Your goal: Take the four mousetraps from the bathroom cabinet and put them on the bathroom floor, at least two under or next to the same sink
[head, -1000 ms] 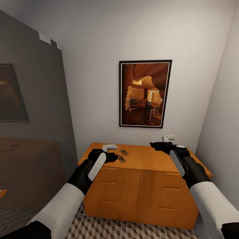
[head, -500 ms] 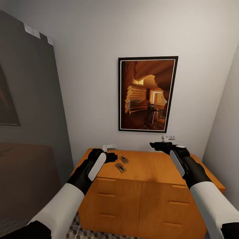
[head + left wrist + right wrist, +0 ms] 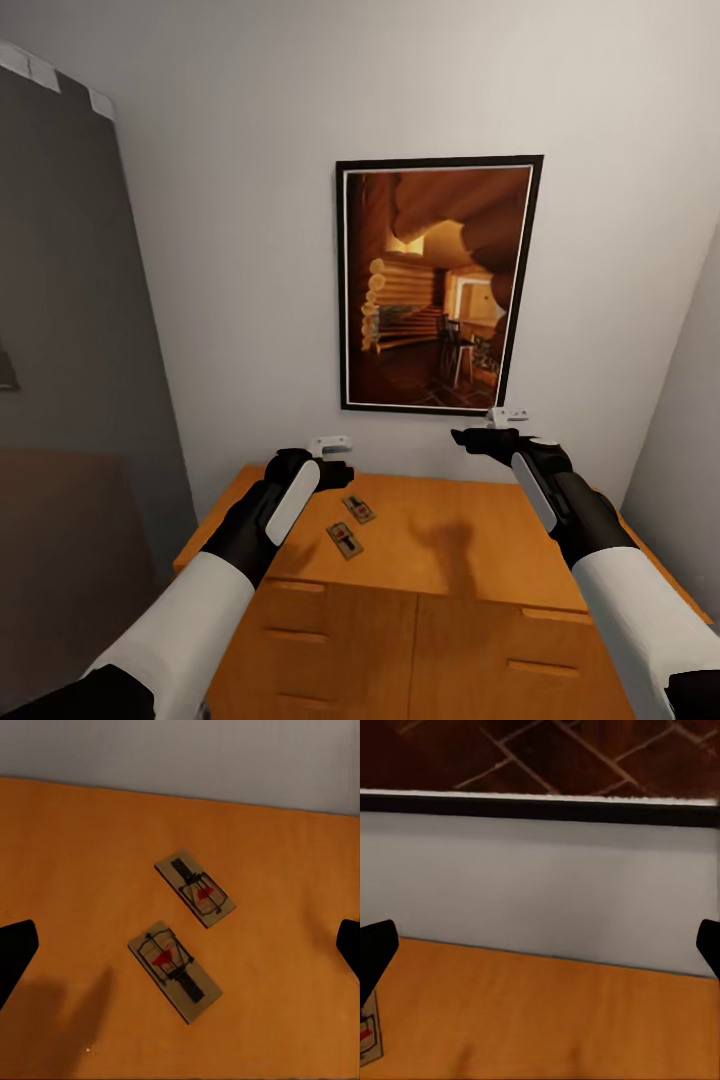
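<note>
At the cabinet (image 3: 420, 560), both end effectors spread open, empty.

Two mousetraps (image 3: 344, 539) (image 3: 358, 510) lay lower centre-left on the cabinet top, apart; my left end effector (image 3: 335, 470) hovered beside them, right end effector (image 3: 470, 438) near the framed picture (image 3: 438, 283).

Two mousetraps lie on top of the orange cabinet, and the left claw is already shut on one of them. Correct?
Not quite. The two mousetraps do lie on the cabinet top, but the left claw is open above them, gripping neither; the left wrist view shows its fingertips far apart with both traps lying free.
</note>
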`<state>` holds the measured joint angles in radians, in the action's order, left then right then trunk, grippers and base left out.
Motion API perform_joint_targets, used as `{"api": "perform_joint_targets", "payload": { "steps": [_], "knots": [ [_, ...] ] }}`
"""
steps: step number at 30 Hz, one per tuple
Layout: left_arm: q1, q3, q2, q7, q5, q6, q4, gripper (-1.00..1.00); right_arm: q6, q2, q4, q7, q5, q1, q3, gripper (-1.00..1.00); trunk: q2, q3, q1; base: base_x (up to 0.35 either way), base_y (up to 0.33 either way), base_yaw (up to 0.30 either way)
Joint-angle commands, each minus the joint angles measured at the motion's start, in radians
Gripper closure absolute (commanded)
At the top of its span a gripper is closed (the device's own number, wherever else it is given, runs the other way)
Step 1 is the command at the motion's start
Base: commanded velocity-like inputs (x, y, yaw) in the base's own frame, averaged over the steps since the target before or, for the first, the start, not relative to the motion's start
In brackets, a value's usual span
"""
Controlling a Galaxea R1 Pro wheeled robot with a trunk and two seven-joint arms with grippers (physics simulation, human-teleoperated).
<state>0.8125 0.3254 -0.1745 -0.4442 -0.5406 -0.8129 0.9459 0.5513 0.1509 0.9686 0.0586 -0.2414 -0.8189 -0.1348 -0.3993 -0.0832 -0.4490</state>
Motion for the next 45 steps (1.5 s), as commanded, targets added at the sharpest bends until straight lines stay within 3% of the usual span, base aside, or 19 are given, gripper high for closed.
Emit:
{"api": "perform_joint_targets", "payload": {
  "steps": [1,26,45],
  "knots": [
    [0.0,0.001,0.0,-0.01,-0.01,-0.002,0.001,-1.0,0.004,0.001,0.001,0.001,0.0,0.0,-0.002,-1.0,-0.001,0.0,-0.001,0.323,-0.151,0.034],
    [0.0,0.001,0.0,-0.01,-0.01,-0.002,0.001,-1.0,0.004,0.001,0.001,0.001,0.001,0.0,-0.002,-1.0,-0.001,0.0,-0.001,0.061,-0.028,0.256],
    [0.0,0.001,0.0,-0.01,-0.01,-0.003,0.001,-1.0,0.004,0.001,0.001,0.001,0.001,0.0,-0.002,-1.0,-0.001,0.0,-0.001,0.0,-0.2,0.037]
  ]
}}
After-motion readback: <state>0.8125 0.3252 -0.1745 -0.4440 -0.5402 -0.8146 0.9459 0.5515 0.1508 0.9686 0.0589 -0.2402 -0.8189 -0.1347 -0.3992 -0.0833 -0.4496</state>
